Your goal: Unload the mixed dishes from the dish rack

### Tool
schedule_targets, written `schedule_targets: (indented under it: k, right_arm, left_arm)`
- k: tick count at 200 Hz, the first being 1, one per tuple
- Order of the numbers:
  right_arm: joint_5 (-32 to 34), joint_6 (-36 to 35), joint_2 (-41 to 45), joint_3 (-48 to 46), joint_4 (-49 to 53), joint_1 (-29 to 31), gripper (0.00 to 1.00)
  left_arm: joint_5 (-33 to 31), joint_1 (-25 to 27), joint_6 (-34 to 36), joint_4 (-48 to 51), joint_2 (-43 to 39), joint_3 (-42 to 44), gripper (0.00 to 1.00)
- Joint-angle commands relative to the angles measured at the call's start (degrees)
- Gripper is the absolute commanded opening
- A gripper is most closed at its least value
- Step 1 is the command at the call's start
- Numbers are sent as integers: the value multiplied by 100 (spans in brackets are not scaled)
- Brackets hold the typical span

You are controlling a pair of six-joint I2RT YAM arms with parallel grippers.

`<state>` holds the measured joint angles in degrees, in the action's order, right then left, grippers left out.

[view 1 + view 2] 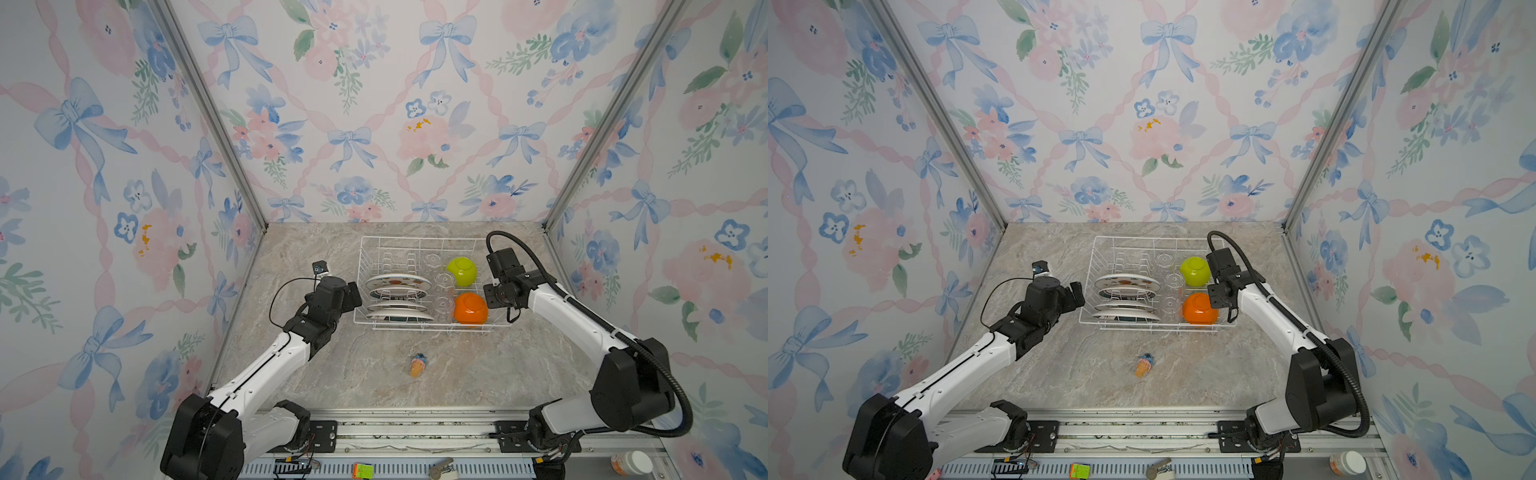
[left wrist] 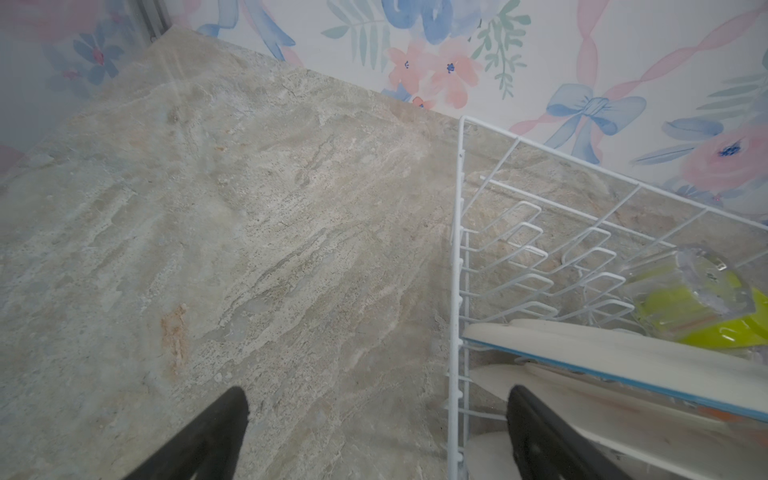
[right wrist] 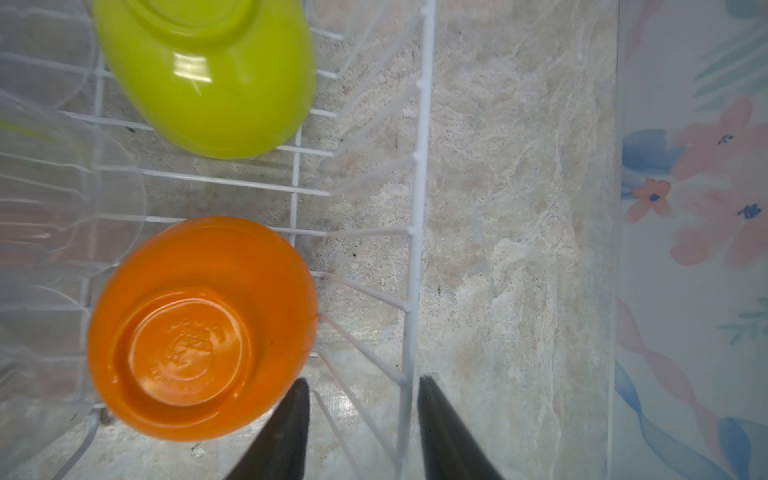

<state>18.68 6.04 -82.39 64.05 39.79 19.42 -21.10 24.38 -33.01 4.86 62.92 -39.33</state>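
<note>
The white wire dish rack (image 1: 415,238) sits at the back middle of the table. Several printed plates (image 1: 398,284) stand in its left half, and clear glasses (image 1: 444,280) stand in the middle. A lime-green bowl (image 1: 462,271) and an orange bowl (image 1: 470,308) lie upside down on the right. My left gripper (image 2: 377,390) is open wide just outside the rack's left wall (image 2: 459,249). My right gripper (image 3: 365,380) is open across the right rim wire (image 3: 419,166), next to the orange bowl (image 3: 199,328), and holds nothing.
A small orange-and-blue toy (image 1: 417,365) lies on the marble top in front of the rack. Papered walls close in on the left, back and right. A pill bottle (image 1: 631,462) and a green cube (image 1: 363,471) sit on the front rail.
</note>
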Motion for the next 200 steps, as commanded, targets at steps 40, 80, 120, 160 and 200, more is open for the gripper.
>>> schedule_targets:
  k: [40, 80, 120, 160, 200]
  right_arm:
    - [-1440, -170, 1203, 83, -208, 485, 66]
    - [-2429, -289, 1732, -374, -666, 1288, 70]
    - [-1925, -298, 1459, -338, -831, 2288, 71]
    - [-1650, -414, 602, 273, -605, 2860, 66]
    - [-1242, -615, -81, 676, -583, 3240, 57]
  left_arm:
    - [489, -9, 22, 399, -495, -53, 98]
    - [1074, 3, -10, 824, -483, -242, 98]
    - [1281, 31, 62, 950, -654, -242, 98]
    - [2066, 49, 67, 947, -822, -523, 98]
    - [2642, 49, 147, 1103, -1054, -513, 98]
